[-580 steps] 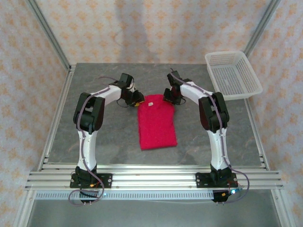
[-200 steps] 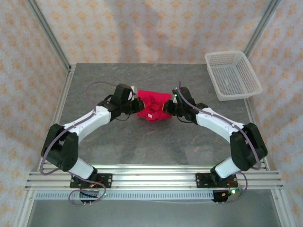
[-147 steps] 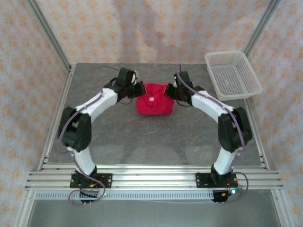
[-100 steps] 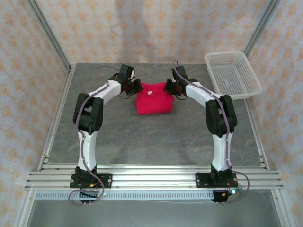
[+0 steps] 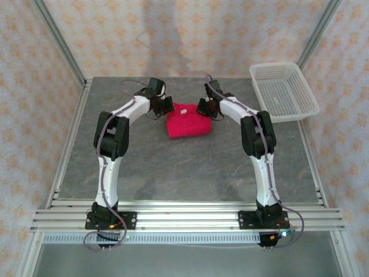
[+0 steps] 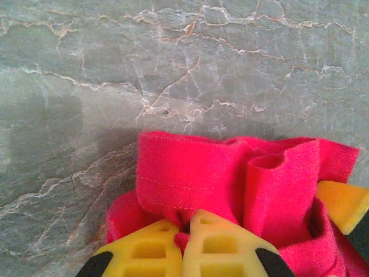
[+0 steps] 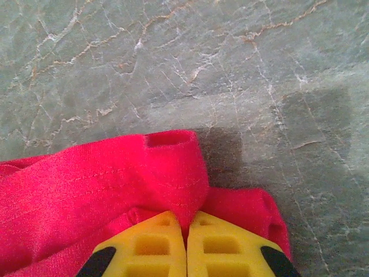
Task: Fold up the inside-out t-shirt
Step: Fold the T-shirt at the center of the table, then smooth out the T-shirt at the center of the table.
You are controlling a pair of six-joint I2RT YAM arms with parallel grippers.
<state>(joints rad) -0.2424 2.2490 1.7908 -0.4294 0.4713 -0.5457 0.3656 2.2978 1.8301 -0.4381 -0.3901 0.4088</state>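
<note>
The inside-out t-shirt (image 5: 188, 122) lies as a short crimson block on the far middle of the grey table, with its small white tag (image 5: 183, 109) on top. My left gripper (image 5: 168, 105) is at its far left corner and my right gripper (image 5: 203, 107) at its far right corner. In the left wrist view the yellow fingers (image 6: 154, 248) of the left gripper (image 6: 183, 231) are shut on a bunched fold of the red cloth (image 6: 190, 173). In the right wrist view the right gripper (image 7: 186, 231) pinches a rolled edge of the shirt (image 7: 115, 179) between closed fingertips.
A white mesh basket (image 5: 282, 91) stands at the back right corner of the table. Bare marbled table surface (image 5: 184, 167) stretches from the shirt to the near rail. Metal frame posts and patterned walls close in the back and sides.
Both grippers have carried the shirt's held edge away from the arm bases toward the far side and lowered it. The shirt went from a raised bunch to a flat folded block.
</note>
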